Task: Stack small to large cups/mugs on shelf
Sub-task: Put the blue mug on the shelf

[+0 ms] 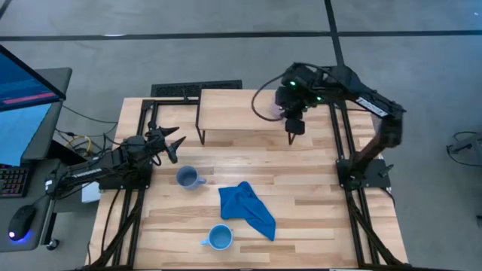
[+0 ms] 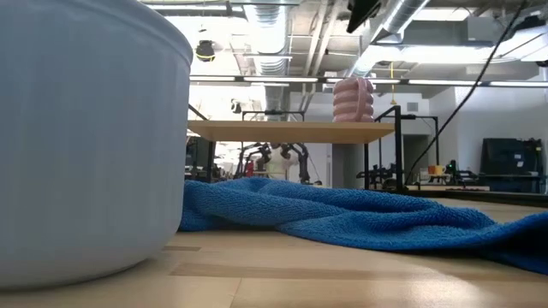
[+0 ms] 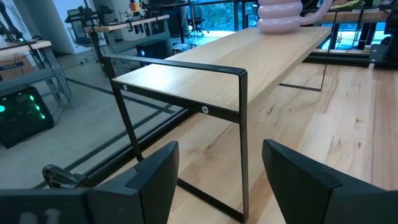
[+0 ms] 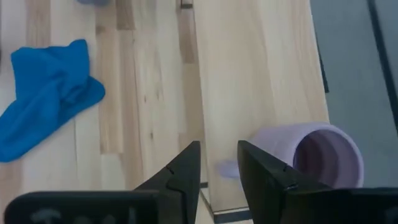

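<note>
The pale purple mug [image 4: 317,155] stands upright on its base at the right end of the shelf [image 1: 233,109]; it also shows in the low view [image 2: 353,98] and the left wrist view [image 3: 280,15]. My right gripper [image 4: 219,167] hangs above the shelf beside the mug, fingers pointing down, slightly open and empty; the low view [image 2: 364,13] shows it well above the mug. The grey-blue mug [image 1: 188,178] and the bright light blue mug [image 1: 219,238] stand on the tabletop. My left gripper [image 1: 172,144] is open and empty, left of the shelf.
A crumpled blue cloth [image 1: 247,209] lies on the tabletop between the two mugs and the right side. The shelf's black legs [image 3: 242,143] stand just ahead of my left gripper. The bright light blue mug [image 2: 86,145] fills the low view's left.
</note>
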`<action>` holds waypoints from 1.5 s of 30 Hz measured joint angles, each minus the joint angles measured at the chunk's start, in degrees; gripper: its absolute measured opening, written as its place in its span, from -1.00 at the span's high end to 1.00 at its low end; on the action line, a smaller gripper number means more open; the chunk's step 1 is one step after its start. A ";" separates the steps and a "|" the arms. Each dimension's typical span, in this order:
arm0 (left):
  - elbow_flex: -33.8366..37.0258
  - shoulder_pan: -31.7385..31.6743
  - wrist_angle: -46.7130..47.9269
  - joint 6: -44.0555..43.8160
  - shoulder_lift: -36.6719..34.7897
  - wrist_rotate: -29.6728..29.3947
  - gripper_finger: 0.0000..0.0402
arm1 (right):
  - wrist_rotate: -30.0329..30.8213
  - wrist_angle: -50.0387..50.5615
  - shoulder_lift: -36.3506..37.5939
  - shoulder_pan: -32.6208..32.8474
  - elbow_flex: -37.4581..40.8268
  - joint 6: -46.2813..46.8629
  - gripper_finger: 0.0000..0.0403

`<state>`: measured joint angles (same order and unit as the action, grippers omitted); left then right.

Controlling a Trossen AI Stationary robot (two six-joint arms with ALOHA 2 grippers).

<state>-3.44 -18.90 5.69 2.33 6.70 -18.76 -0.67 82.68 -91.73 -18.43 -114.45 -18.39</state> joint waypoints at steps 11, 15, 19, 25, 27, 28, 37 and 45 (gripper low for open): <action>0.00 0.00 0.00 0.00 -0.01 0.00 -0.12 | 0.02 -26.85 25.52 0.41 39.61 8.26 0.36; 0.00 0.00 0.00 -0.33 -0.01 0.00 -0.12 | -0.35 -34.49 33.93 3.21 51.43 12.60 0.36; -0.01 0.00 0.00 -1.91 0.00 0.00 -0.12 | -0.83 -40.79 40.20 7.64 59.13 19.17 0.36; 0.00 0.00 0.00 -2.62 0.00 0.00 -0.12 | -0.78 -47.58 43.50 16.17 64.81 27.04 0.36; -0.01 0.00 0.00 -3.21 -0.01 0.00 -0.12 | -0.56 -49.67 43.45 18.89 66.29 27.90 0.36; 0.00 0.00 -0.03 -3.72 -0.01 0.00 -0.12 | -0.52 -50.36 43.30 20.10 66.86 28.02 0.36; -3.75 0.00 5.82 -8.89 0.04 9.33 -0.12 | 1.17 -59.42 38.74 29.15 70.84 30.49 0.36; -15.17 0.28 17.47 -22.25 -0.01 16.33 -0.12 | 5.27 -59.48 34.84 31.93 70.84 32.35 0.36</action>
<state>-18.62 -18.61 23.17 -19.93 6.70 -2.44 4.60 23.19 -56.89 13.50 -43.62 13.96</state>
